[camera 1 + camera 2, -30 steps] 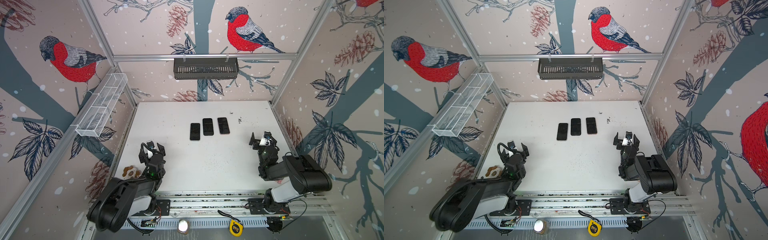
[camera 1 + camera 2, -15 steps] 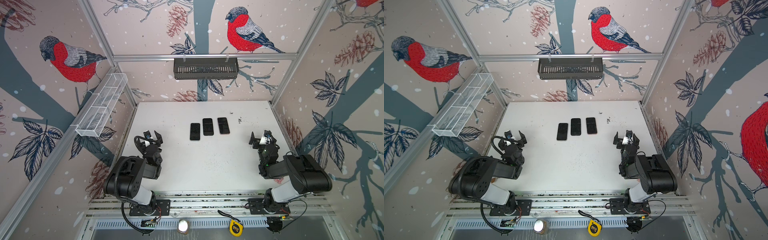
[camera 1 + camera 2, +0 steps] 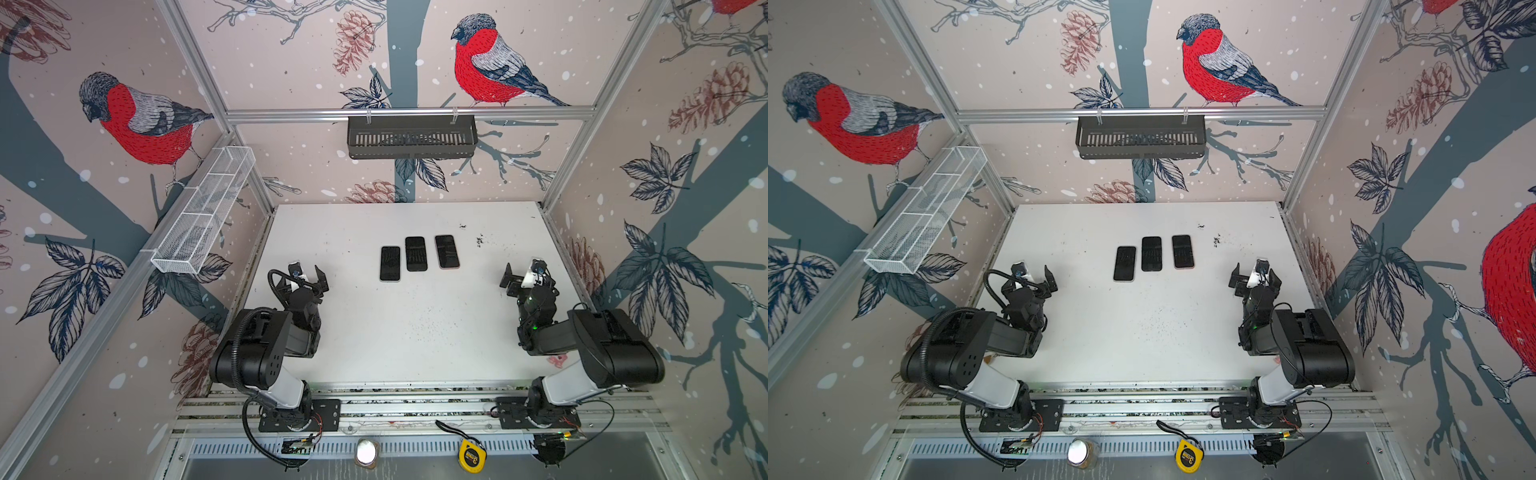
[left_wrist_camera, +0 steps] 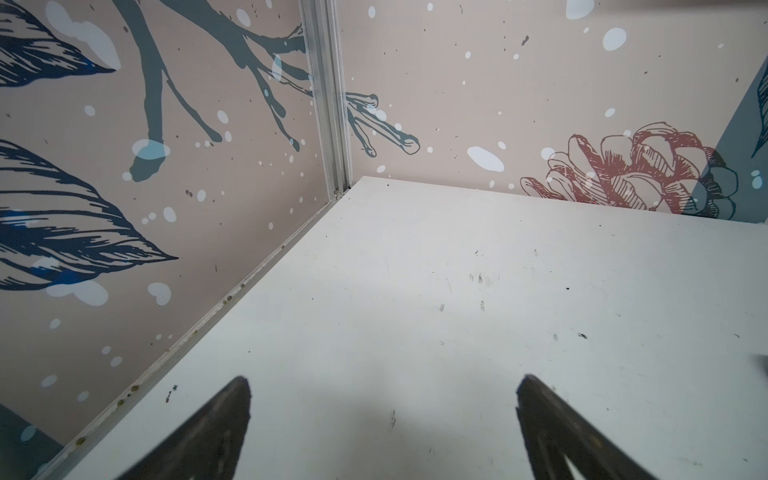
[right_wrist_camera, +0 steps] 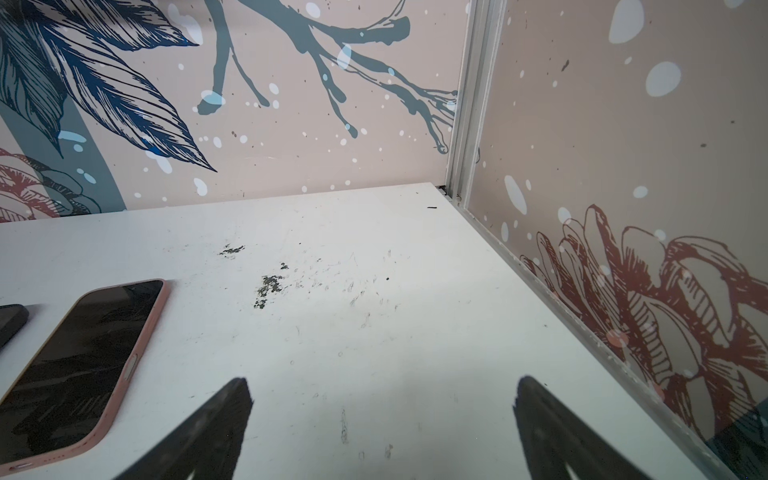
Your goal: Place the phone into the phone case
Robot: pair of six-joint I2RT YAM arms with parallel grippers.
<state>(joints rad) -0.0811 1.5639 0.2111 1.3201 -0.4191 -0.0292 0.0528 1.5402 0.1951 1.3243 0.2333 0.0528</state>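
Your left arm has swung up from the front-left corner, so the left gripper (image 3: 303, 279) now sits level with the right gripper (image 3: 528, 277), which has not budged. Both have their jaws spread wide and hold nothing. Between and a little beyond them, clear of each, three dark slabs lie in a row on the table (image 3: 415, 332): the pink-cased phone (image 3: 446, 251) nearest your right gripper, the middle slab (image 3: 416, 254), and the left slab (image 3: 390, 263). You cannot tell which is a bare case. Print on the yellow tape measure (image 3: 471, 456) is too small to read.
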